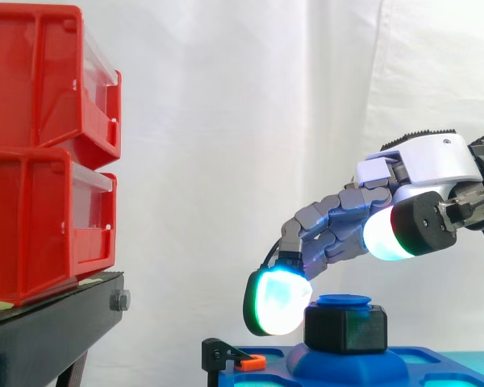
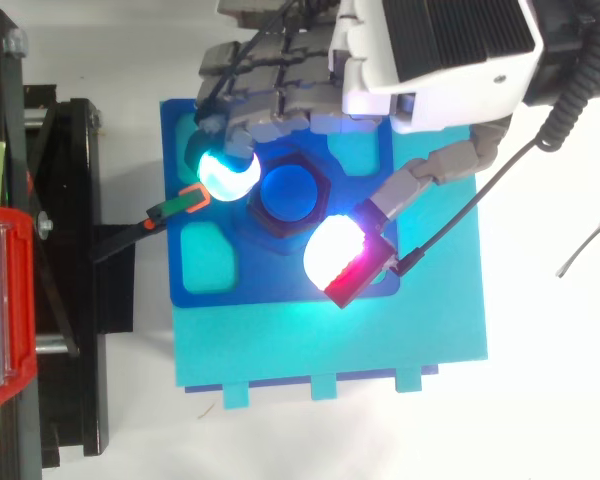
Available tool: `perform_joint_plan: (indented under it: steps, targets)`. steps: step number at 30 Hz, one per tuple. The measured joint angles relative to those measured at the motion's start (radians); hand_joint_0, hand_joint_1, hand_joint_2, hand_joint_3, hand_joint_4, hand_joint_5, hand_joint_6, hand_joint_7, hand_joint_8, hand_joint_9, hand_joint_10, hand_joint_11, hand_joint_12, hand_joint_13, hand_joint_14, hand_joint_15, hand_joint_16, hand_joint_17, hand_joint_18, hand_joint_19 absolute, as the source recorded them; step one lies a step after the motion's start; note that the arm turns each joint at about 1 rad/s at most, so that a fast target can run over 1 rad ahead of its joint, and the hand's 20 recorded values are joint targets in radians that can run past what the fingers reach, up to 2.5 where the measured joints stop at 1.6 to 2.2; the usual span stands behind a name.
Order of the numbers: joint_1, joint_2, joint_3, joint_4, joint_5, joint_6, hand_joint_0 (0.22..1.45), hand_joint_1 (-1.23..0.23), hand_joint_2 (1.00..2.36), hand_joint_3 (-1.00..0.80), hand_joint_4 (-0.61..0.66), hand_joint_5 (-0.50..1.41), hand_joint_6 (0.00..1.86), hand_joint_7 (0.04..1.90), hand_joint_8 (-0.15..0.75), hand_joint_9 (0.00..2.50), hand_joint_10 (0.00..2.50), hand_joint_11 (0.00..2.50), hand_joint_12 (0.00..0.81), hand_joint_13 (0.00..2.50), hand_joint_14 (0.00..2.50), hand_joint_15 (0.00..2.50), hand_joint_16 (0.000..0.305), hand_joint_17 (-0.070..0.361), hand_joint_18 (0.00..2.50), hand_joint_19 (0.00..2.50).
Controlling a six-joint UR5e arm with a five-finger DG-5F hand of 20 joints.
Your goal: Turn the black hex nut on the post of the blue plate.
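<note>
Over blue plate | hand loose, gripping nothing | cyan fingertip against nut side | thumb raised above it

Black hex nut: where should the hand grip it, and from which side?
Probably pinch two opposite side flats of the black hex nut, coming down from above. It sits upright on the blue plate with its flats vertical. The blue post cap covers its top, so only the sides offer purchase.
</note>
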Motion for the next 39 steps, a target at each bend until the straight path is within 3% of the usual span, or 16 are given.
perform_joint_plan:
  steps: [15,21,30,39]
  targets:
    - [-0.011,0.000,0.002,0.006,-0.013,0.000,0.49,-0.35,1.00,-0.50,0.22,-0.18,0.50,0.87,0.280,0.40,0.00,0.05,0.377,0.26,0.00,0.00,0.053,0.120,0.01,0.08]
    - [-0.008,0.000,0.028,-0.004,-0.012,0.000,0.49,-0.35,1.00,-0.50,0.22,-0.18,0.50,0.87,0.280,0.40,0.00,0.05,0.377,0.26,0.00,0.00,0.054,0.120,0.01,0.08]
    - [0.009,0.000,0.070,-0.037,0.005,0.001,0.49,-0.35,1.00,-0.50,0.22,-0.18,0.50,0.87,0.280,0.40,0.00,0.05,0.378,0.26,0.00,0.00,0.054,0.120,0.01,0.07]
    - [0.050,0.000,0.071,-0.045,0.062,0.000,0.44,-0.39,1.00,-0.50,0.24,-0.18,0.50,0.88,0.299,0.39,0.00,0.05,0.403,0.24,0.00,0.00,0.059,0.132,0.02,0.05]
